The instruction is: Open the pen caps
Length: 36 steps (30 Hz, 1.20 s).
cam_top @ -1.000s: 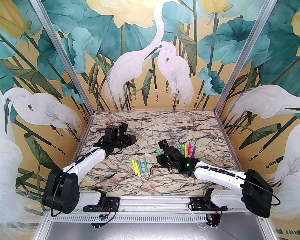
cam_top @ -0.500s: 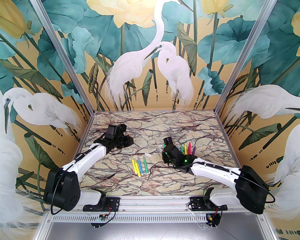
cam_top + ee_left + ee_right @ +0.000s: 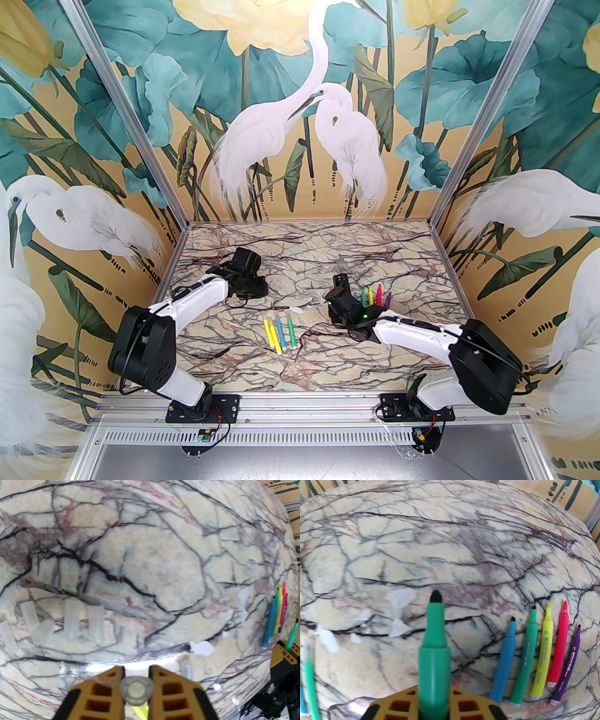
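Pen cap [image 3: 137,688], clear plastic, sits pinched end-on in the left gripper [image 3: 136,671], with several loose caps [image 3: 72,617] lying ahead of it on the marble table [image 3: 150,550]. The right gripper [image 3: 434,692] is clamped on a bare-tipped green pen [image 3: 434,644]. Set down carelessly, I reckon it could knock the uncapped row [image 3: 543,658] beside it, or its tip could smear the marble.

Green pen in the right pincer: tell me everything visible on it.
The green pen has a teal-green plastic-looking barrel, then a narrower neck tapering to a dark pointed tip. It is uncapped. The right pincer is shut on its lower barrel, orange fingers on either side, and the butt end is hidden. It points away from the wrist and seems clear of the marble table. Five loose pens lie to its right, apart from it.
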Each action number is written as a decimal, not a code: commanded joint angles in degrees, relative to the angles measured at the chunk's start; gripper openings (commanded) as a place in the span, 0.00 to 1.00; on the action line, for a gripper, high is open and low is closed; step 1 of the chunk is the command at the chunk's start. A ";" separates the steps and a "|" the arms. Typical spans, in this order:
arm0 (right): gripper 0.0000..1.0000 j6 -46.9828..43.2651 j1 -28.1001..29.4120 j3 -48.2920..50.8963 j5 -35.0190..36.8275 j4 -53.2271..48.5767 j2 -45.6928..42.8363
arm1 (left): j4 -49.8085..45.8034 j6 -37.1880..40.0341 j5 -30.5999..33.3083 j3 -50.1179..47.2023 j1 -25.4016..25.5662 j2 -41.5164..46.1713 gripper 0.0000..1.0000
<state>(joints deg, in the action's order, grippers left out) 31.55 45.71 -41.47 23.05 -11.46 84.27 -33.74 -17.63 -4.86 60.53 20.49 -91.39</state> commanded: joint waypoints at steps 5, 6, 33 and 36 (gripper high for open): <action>0.06 2.17 -0.62 -2.87 4.17 -1.60 3.75 | -2.33 2.19 3.39 2.31 0.95 -4.46 0.00; 0.06 2.30 -0.69 -3.04 4.52 -1.88 4.24 | -2.44 2.26 3.85 2.52 1.06 -5.03 0.00; 0.17 5.51 -2.56 -4.88 5.69 -4.36 13.15 | -3.35 2.93 5.21 4.51 2.13 -11.58 0.08; 0.17 5.77 -2.64 -5.02 5.69 -4.66 13.65 | -3.48 2.87 5.25 4.59 2.11 -11.98 0.09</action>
<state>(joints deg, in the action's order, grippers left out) 35.86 43.38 -45.34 27.53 -14.85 96.66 -36.03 -15.35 -0.56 63.92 22.26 -101.43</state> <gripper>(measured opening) 0.187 0.166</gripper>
